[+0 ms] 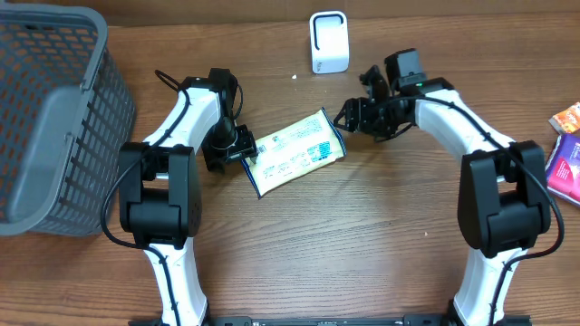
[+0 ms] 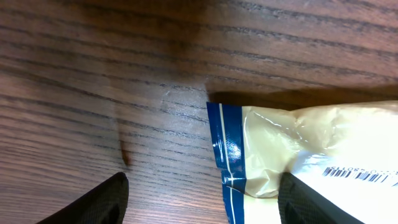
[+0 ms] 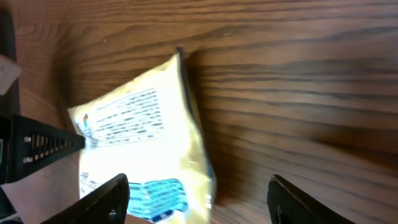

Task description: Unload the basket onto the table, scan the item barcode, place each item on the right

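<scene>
The item is a pale yellow packet (image 1: 294, 152) with blue edges, lying flat and slanted on the wooden table between the two arms. My left gripper (image 1: 241, 154) is low at the packet's left end. It stands open (image 2: 204, 186), its jaws straddling the blue sealed edge (image 2: 225, 149), with one finger (image 2: 314, 202) over the packet. A barcode (image 2: 360, 174) shows on the packet near that finger. My right gripper (image 1: 346, 118) hovers at the packet's right end, open (image 3: 198, 183), with its fingers clear of the packet's (image 3: 140, 140) edge. The white scanner (image 1: 329, 42) stands at the back.
A grey mesh basket (image 1: 54, 118) fills the left side of the table. Other packaged items (image 1: 566, 154) lie at the right edge.
</scene>
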Robot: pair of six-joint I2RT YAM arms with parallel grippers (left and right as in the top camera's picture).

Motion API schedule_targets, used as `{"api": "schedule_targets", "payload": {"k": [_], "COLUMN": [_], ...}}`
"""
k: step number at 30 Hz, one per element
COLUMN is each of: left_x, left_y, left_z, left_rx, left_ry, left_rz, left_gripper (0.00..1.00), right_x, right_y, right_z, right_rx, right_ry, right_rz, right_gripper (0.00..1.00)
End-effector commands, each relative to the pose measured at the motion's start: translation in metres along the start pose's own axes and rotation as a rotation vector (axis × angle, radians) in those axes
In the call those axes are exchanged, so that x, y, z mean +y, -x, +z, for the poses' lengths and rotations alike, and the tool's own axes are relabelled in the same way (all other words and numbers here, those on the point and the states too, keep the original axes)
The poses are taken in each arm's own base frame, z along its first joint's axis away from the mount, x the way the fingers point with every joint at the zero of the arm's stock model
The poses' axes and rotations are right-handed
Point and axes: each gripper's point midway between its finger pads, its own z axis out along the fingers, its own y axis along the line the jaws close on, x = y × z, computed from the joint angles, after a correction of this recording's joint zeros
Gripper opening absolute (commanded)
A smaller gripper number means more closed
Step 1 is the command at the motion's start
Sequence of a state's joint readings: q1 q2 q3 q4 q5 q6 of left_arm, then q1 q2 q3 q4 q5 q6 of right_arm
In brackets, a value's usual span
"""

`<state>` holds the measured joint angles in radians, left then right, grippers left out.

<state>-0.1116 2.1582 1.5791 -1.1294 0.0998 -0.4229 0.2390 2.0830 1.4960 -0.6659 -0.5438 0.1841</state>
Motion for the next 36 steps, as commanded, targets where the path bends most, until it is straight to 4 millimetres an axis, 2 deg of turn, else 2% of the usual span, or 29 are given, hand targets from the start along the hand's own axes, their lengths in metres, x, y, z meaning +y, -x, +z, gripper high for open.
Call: {"api": "schedule_targets", "payload": {"k": [1, 2, 5, 10, 11, 13, 18, 25, 29, 31, 32, 34, 35, 36], "left_x": [0.008, 0.008, 0.008, 0.008, 0.008, 0.008, 0.008, 0.007, 0.002, -0.001, -0.006, -0.01, -0.011, -0.012], "left_y": [0.003, 0.003, 0.003, 0.002, 0.002, 0.003, 0.003, 0.009, 0.015, 0.021, 0.027, 0.032, 0.035, 0.037], "left_z": [0.004, 0.004, 0.004, 0.004, 0.004, 0.004, 0.004, 0.0, -0.017, -0.03, -0.044, -0.055, -0.059, -0.061], "left_rx": [-0.007, -0.009, -0.008, -0.006, -0.007, -0.007, -0.01, -0.031, -0.048, -0.067, -0.093, -0.118, -0.129, -0.138], "left_ry": [0.049, 0.048, 0.048, 0.05, 0.049, 0.049, 0.052, 0.051, 0.044, 0.036, 0.025, 0.014, 0.009, 0.005], "left_rz": [0.01, 0.004, 0.004, 0.004, 0.004, 0.004, 0.004, 0.069, 0.082, 0.082, 0.082, 0.066, 0.058, 0.048], "left_gripper": [0.69, 0.69, 0.7, 0.7, 0.7, 0.7, 0.7, 0.66, 0.66, 0.67, 0.69, 0.74, 0.79, 0.88], "right_x": [0.004, 0.001, -0.005, -0.019, -0.023, -0.029, -0.042, -0.053, -0.053, -0.052, -0.045, -0.028, -0.017, -0.006], "right_y": [-0.011, -0.018, -0.029, -0.036, -0.037, -0.038, -0.034, -0.035, -0.041, -0.039, -0.033, -0.023, -0.018, -0.013], "right_z": [0.022, 0.033, 0.047, 0.053, 0.052, 0.049, 0.028, -0.022, -0.041, -0.042, -0.039, -0.034, -0.032, -0.029], "right_rx": [0.044, 0.072, 0.111, 0.132, 0.134, 0.14, 0.152, 0.14, 0.144, 0.133, 0.118, 0.1, 0.089, 0.073], "right_ry": [0.008, 0.003, -0.007, -0.063, -0.083, -0.103, -0.14, -0.241, -0.295, -0.296, -0.25, -0.14, -0.084, -0.026], "right_rz": [0.025, 0.054, 0.086, 0.105, 0.111, 0.13, 0.211, 0.269, 0.284, 0.288, 0.269, 0.188, 0.137, 0.081], "right_gripper": [0.71, 0.7, 0.61, 0.3, 0.16, 0.04, 0.04, 0.04, 0.04, 0.04, 0.13, 0.33, 0.41, 0.62]}}
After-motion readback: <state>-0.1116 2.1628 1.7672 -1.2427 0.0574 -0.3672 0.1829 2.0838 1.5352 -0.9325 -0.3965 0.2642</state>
